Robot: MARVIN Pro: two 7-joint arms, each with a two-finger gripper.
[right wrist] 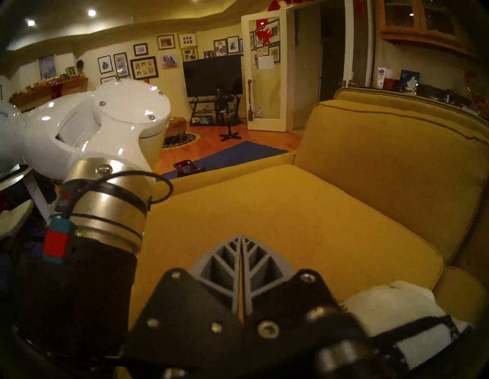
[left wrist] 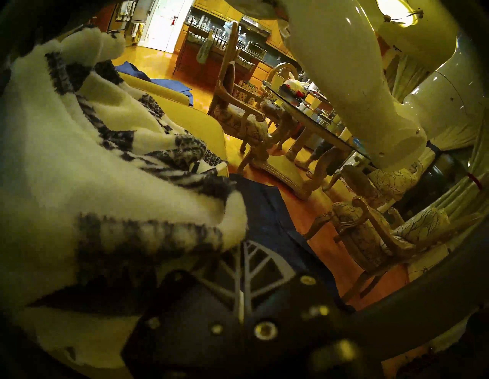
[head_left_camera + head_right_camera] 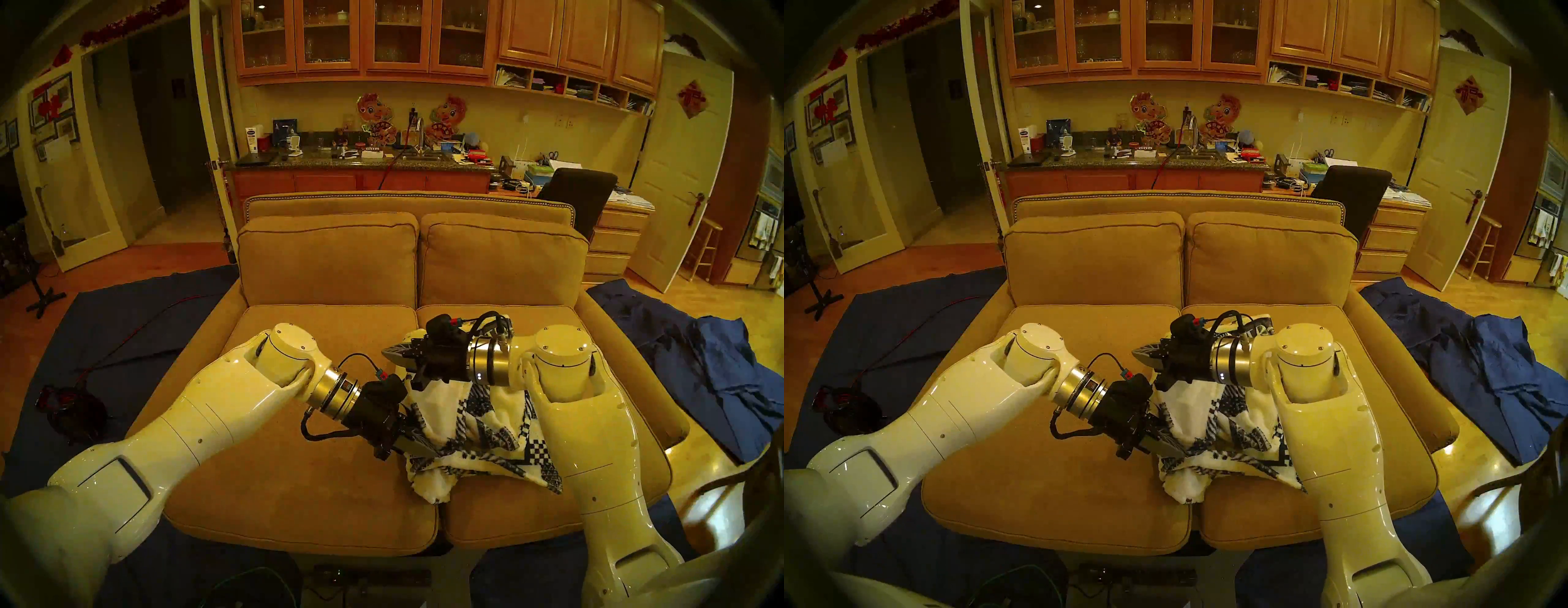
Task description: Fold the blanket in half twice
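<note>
Blanket (image 3: 475, 429) hangs bunched over the sofa's (image 3: 297, 446) right seat, left end effector (image 3: 418, 446) and right end effector (image 3: 396, 354) both clenched on its edge, seemingly gathering corners for folding.

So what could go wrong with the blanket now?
1. The blanket hangs bunched and crumpled between the left gripper and right gripper, so a fold may come out crooked.
2. Both grippers are shut close together with the arms nearly crossing; they might bump.
3. A corner lies near the sofa's front edge, so if a grip slips the blanket could slide off to the floor.
</note>
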